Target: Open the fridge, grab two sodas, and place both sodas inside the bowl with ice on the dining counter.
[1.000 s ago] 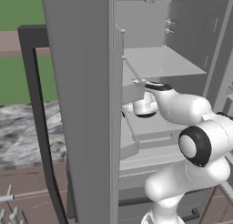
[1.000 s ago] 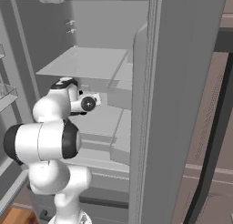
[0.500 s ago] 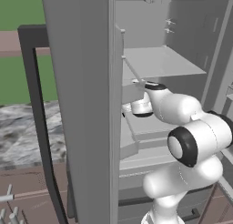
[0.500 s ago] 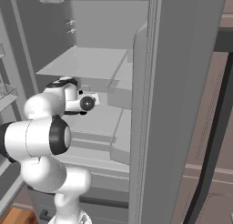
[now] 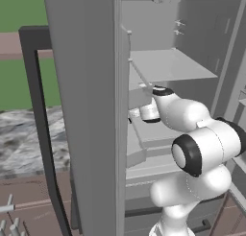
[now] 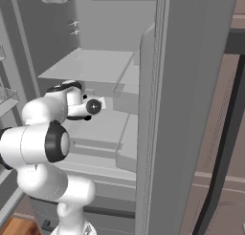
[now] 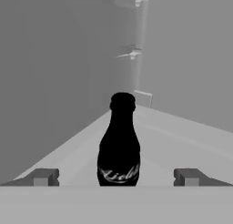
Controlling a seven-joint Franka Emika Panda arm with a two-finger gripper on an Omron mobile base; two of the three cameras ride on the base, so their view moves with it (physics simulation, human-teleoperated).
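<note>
The fridge point(image 5: 96, 110) stands with its doors swung open, which is why the arm can reach straight into the compartment. In the hand view a near-black soda bottle point(image 7: 119, 143) stands upright on a pale grey shelf point(image 7: 182, 141), dead ahead of the claw point(image 7: 116, 177) and centred between its two grey fingertips point(image 7: 43, 176), which stand wide apart with clear space on either side of the bottle and touch nothing. The bottle looks to sit just ahead of the tips rather than between them, though how far ahead cannot be told. It stands with open shelf on both sides as the hand sees it, and its narrow neck rises above the level of the tips. Centring the claw on the bottle with the fingers spread is likely meant to let them pass on both sides of its body before closing. From the base views the arm rises from the base, bends sharply at the big dark elbow joint and stretches its forearm level into the fridge, with the wrist held just under an upper shelf point(image 6: 91, 67) and the hand pointing horizontally inward along the shelf that carries the soda. A second soda is not visible here.
</note>
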